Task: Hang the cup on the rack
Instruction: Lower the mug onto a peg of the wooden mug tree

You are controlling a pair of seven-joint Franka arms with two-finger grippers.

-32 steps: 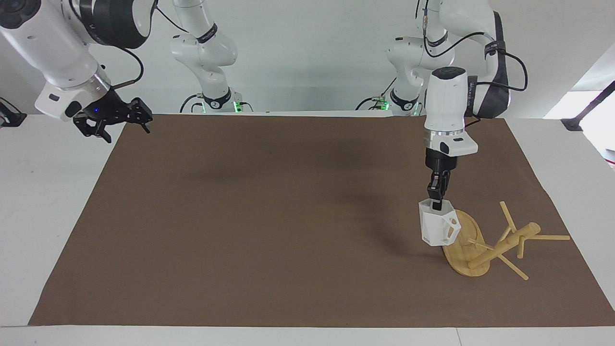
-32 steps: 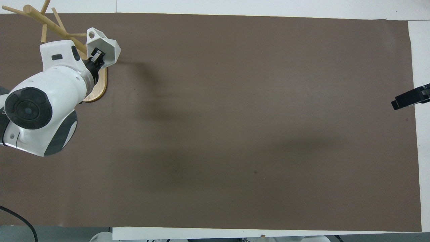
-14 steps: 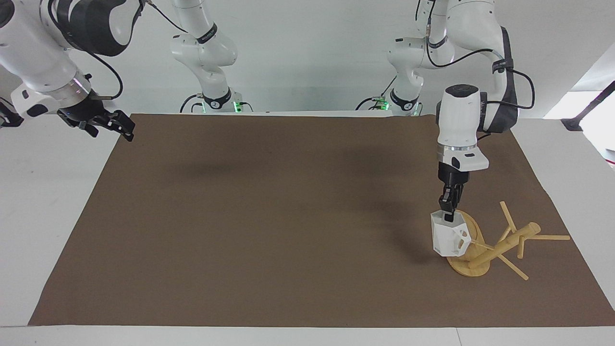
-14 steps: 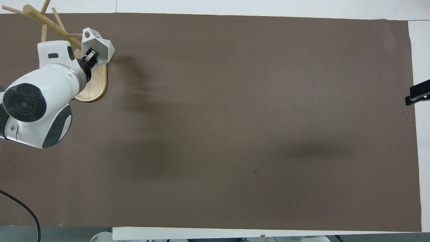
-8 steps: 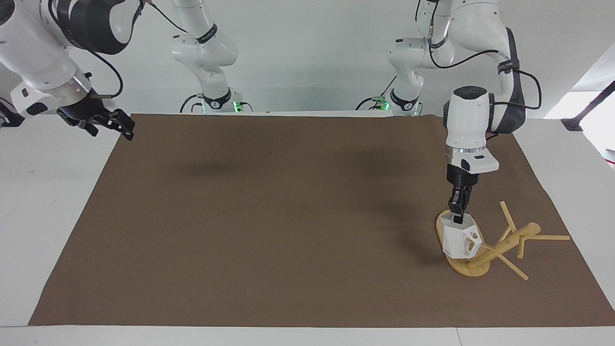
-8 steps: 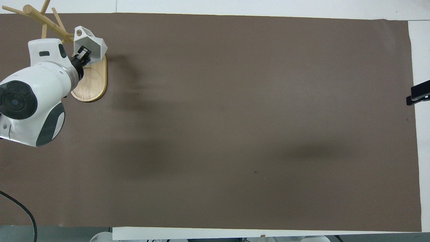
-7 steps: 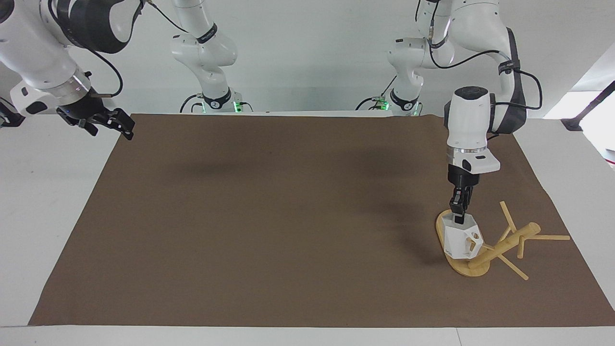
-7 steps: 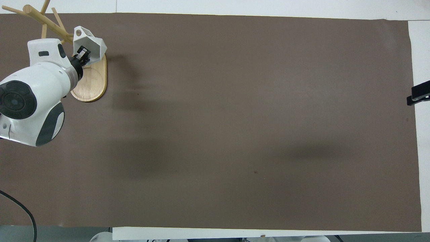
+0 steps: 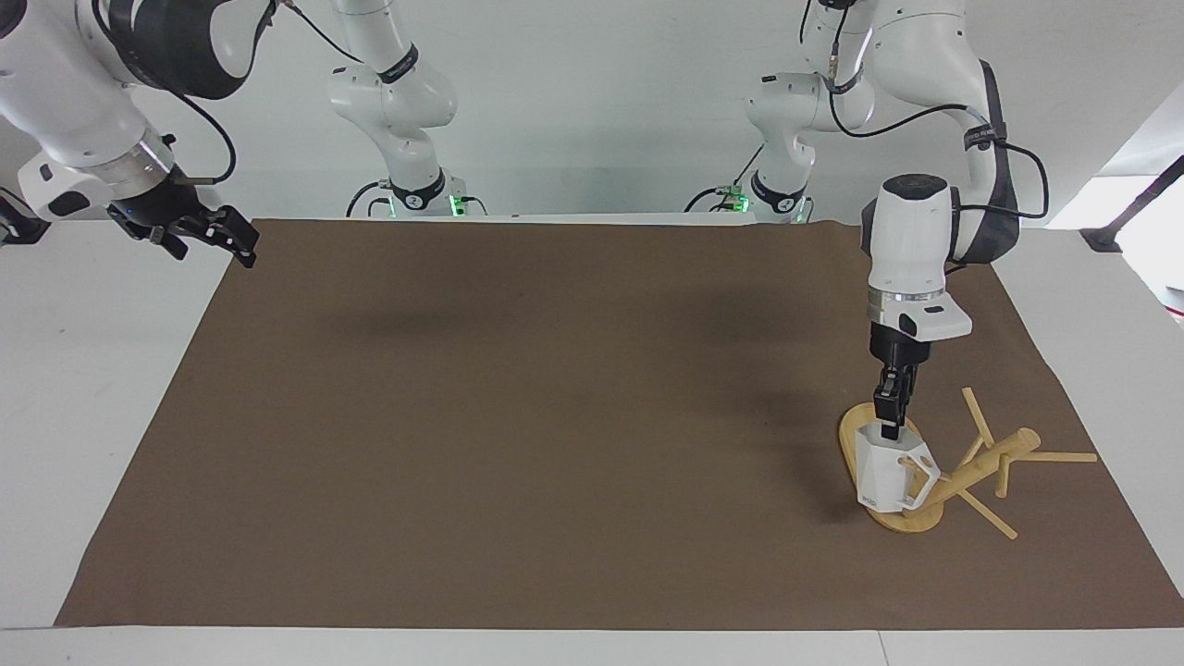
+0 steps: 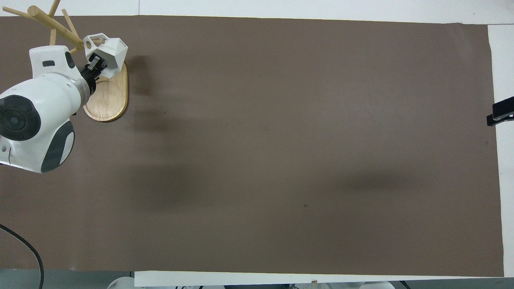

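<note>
The cup is being let go at its rim by the opening fingers of the left gripper, over the base of the rack; the hanging step is judged in hand; the right gripper waits over the tabletop edge, fingers spread.

White worktop covered mostly by large brown mat; bare white margins at both ends and along edge farthest from robots. Plain pale wall at robots' end. Soft diffuse shadows on mat. Bright patch at worktop's left-arm end.
</note>
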